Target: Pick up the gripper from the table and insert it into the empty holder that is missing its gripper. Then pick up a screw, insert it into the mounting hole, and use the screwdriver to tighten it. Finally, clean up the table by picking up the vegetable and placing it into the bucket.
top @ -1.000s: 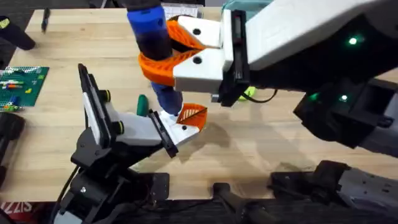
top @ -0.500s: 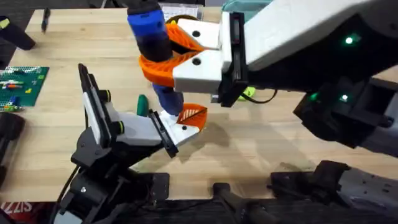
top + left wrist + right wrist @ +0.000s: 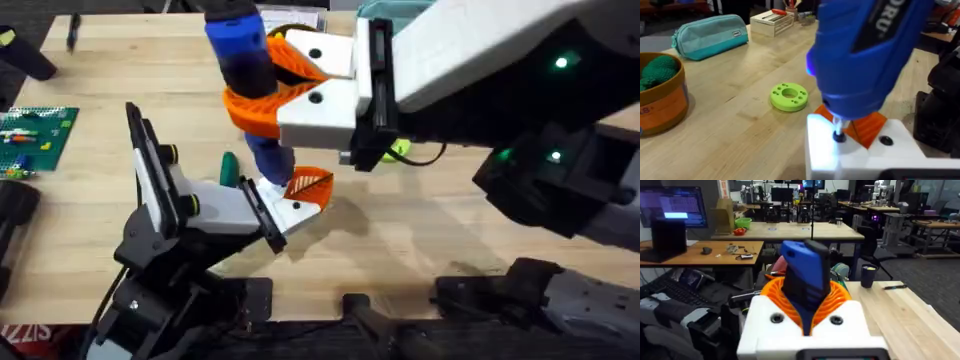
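Near the table's (image 3: 420,235) centre, the right gripper (image 3: 262,90) has its orange fingers clamped around the blue screwdriver (image 3: 240,55), held upright with its bit pressed into the white block of the small orange gripper (image 3: 308,186). That piece sits on the end plate of the holder (image 3: 215,205), at about five o'clock from the screwdriver. Whether the left gripper's fingers are parted cannot be told.

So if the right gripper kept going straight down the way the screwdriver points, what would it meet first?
The screwdriver bit already sits at a hole in the white block of the gripper, so that block comes first, probably.
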Motion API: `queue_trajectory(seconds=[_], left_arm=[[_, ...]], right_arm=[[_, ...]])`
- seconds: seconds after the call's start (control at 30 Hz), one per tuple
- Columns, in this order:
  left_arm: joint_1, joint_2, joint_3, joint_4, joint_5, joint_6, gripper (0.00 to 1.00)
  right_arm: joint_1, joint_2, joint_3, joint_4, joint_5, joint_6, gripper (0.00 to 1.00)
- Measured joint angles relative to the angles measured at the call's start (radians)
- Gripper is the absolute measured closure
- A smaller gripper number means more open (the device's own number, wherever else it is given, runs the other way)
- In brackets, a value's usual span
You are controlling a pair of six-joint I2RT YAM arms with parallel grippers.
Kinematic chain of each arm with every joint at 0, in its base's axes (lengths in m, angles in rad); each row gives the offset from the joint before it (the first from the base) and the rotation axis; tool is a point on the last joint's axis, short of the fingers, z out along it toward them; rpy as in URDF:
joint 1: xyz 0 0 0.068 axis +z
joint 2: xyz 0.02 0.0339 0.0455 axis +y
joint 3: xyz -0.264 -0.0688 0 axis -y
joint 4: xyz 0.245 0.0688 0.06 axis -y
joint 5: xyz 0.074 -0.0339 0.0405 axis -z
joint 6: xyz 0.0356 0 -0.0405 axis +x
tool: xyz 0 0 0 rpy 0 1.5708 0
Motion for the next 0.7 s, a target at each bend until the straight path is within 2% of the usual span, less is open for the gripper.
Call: queue_trajectory(seconds=[0.7], left_arm=[[0.000, 0.000, 0.000, -0.001, -0.002, -0.005, 0.986]], right_arm=[[0.000, -0.001, 0.022, -0.071, 0.007, -0.045, 0.947]])
